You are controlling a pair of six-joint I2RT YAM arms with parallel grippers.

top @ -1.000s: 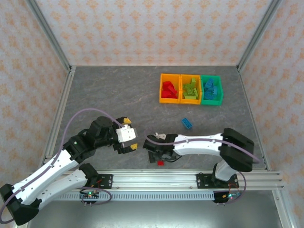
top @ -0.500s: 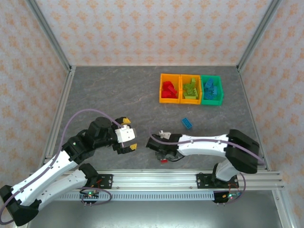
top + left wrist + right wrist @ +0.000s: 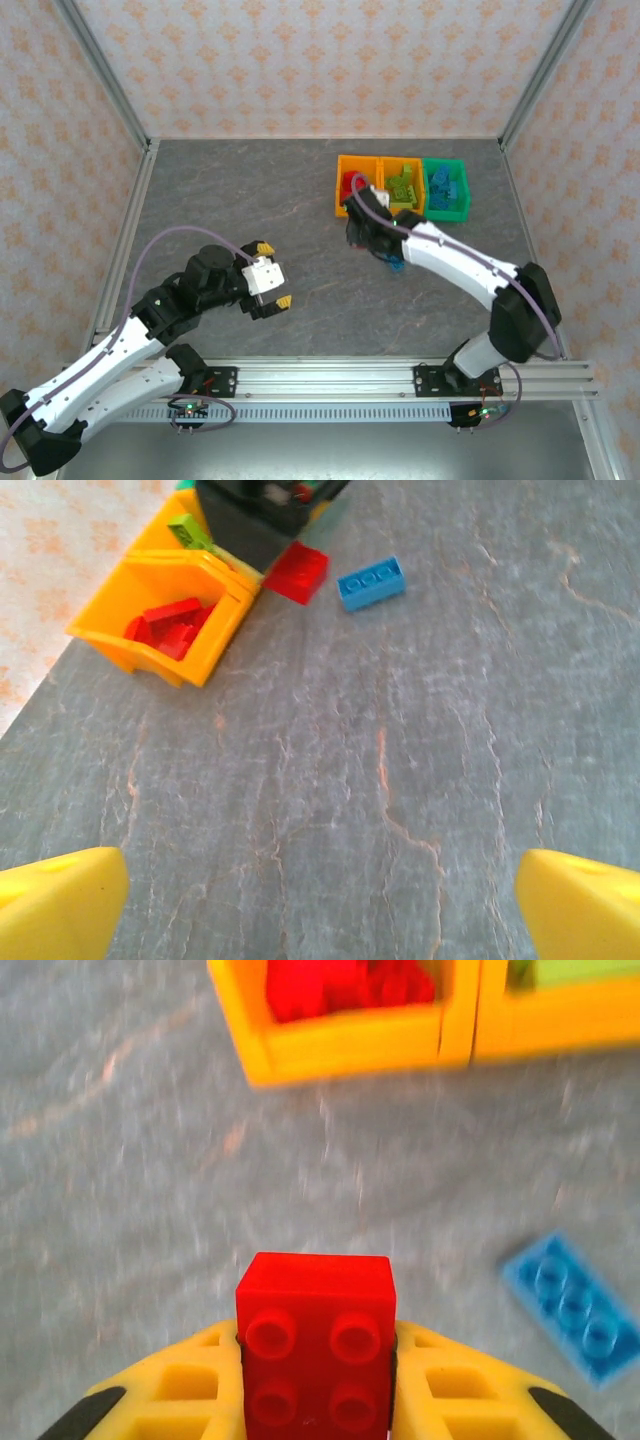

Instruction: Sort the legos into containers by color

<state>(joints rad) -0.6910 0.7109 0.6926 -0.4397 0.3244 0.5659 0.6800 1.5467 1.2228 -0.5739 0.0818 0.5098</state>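
red lego [image 3: 315, 1340] is pinched studs-up between the yellow fingers [image 3: 190, 1390] of the right gripper [image 3: 316, 1375], jaws closed on its two sides. it hangs over the mat [image 3: 250, 200], just short of the front wall of the left orange container [image 3: 340, 1048], which holds a heap of red bricks [image 3: 340, 985]. blue lego [image 3: 572, 1305] lies flat on the mat, just right of the held brick, near the bins but apart from them. middle orange container [image 3: 402, 213] holds lime green bricks [image 3: 402, 188]. green container [image 3: 446, 216], at the right end, holds blue bricks [image 3: 445, 185]. the three stand side by side in one row, toward the far right of the table.

left gripper [image 3: 320, 910]: jaws spread wide with bare mat between them, held over the mat, well apart from the bins and facing them.

surface: grey mat with pale stone-like veining, flat. walls [image 3: 300, 60] carry peach floral paper on three sides. aluminium posts [image 3: 108, 75] run up the corners. a metal rail [image 3: 330, 372] along the near edge carries both arm bases.

room: a broad stretch of mat lies between the left gripper and the bins and runs on over the far left half. a strip of mat shows behind the bin row, and a wider one between the green container and the right wall. right arm [image 3: 460, 265] crosses the near right part diagonally.
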